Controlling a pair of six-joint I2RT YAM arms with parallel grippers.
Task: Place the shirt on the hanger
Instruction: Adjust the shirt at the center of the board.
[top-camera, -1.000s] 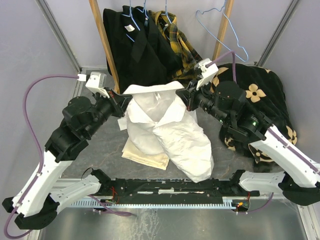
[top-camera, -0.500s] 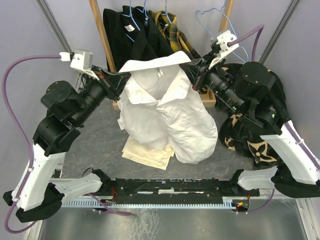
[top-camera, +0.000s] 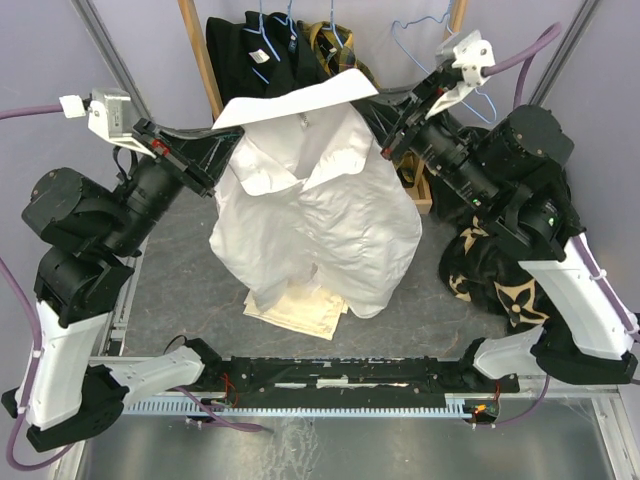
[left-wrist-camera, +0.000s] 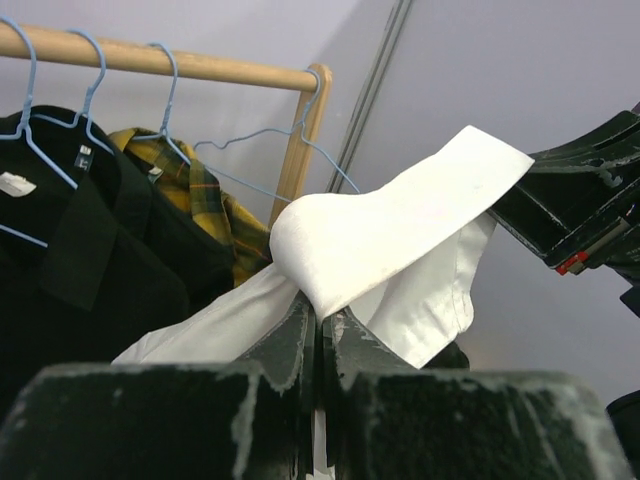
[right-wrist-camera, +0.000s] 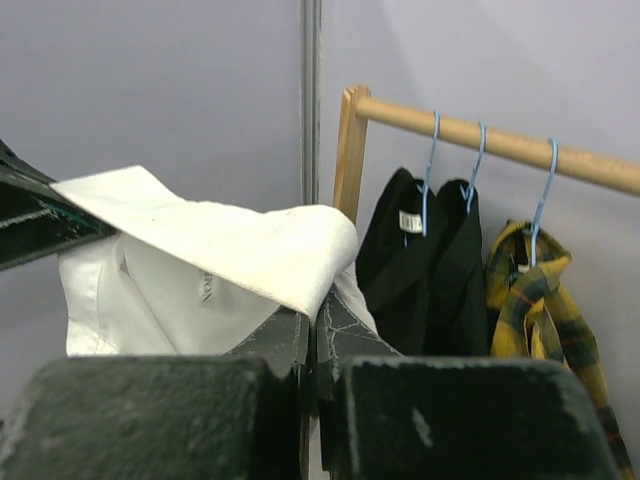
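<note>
Shirt (top-camera: 310, 215) hangs by collar | left end effector (left-wrist-camera: 318, 320) and right end effector (right-wrist-camera: 315, 325) clenched on it | hanger (top-camera: 440, 45) on rail (left-wrist-camera: 200, 65)

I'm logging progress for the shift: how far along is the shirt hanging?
Done: left pincer and right pincer are shut on the shirt at its collar ends, and it hangs spread between them. In hand: holding it up by the rail. Left: the empty blue hanger hangs on the rail, not inside the shirt.

Blk/wht arms (top-camera: 60, 340), purple-ish cables (top-camera: 525, 60)
</note>
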